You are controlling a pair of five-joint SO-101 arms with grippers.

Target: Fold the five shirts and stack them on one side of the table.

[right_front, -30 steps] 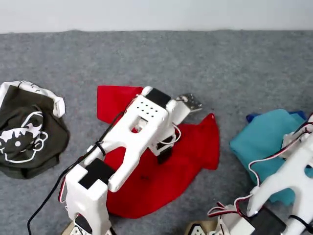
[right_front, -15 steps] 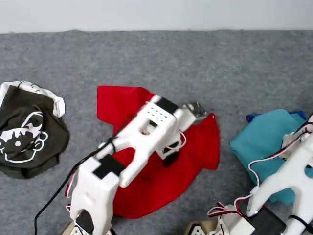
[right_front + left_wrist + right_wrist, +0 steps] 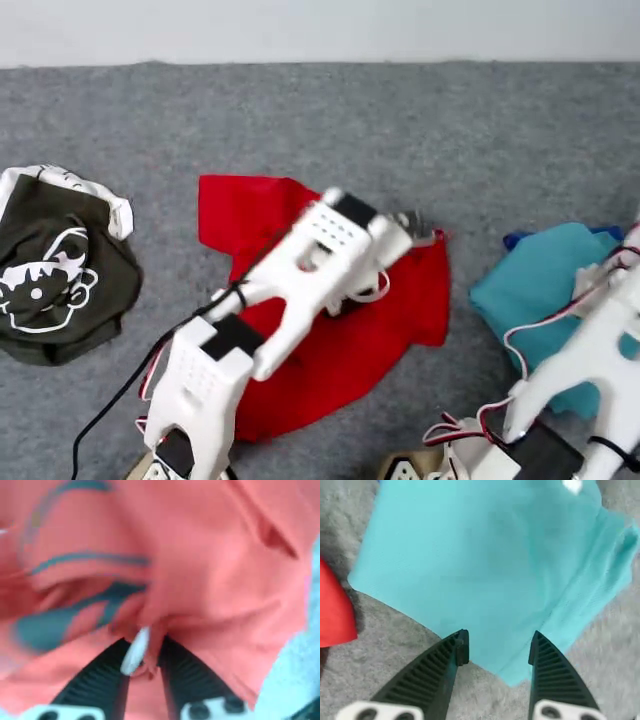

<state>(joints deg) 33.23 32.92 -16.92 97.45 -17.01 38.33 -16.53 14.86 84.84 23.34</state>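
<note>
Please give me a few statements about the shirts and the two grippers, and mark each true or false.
1. The left gripper is shut on a fold of the red shirt. True.
2. The right gripper grips the teal shirt. False: it is open above the shirt.
3. The dark printed shirt lies on the red shirt. False: it lies apart on the grey table.
4. The teal shirt and the red shirt do not touch. True.

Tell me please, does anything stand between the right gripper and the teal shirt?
Nothing visible does. The right gripper hangs open directly over the teal shirt, near one edge of it, and the cloth below its fingers is bare.
</note>
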